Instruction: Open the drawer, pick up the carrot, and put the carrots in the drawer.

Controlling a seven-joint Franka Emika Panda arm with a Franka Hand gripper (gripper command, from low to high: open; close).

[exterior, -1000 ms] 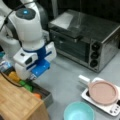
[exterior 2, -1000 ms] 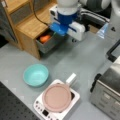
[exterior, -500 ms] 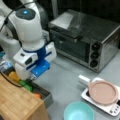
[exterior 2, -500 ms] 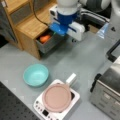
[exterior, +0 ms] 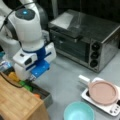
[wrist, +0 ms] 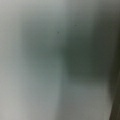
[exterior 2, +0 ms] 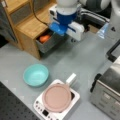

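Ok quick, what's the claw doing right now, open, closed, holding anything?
Claw: over the open drawer; open or closed cannot be told. Carrot lies in the drawer.

drawer [exterior 2: 47,43] open | carrot [exterior 2: 44,38] inside | claw [exterior 2: 58,29] above drawer

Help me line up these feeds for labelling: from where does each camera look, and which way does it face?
A front view: beside the wooden cabinet, faces the toaster oven; arm and gripper over the open drawer.
A front view: high, opposite side, looks down at the drawer holding the carrot; gripper above it.
Wrist view: only a grey blur, no gripper visible.
Both front views share the bowl and the pan.
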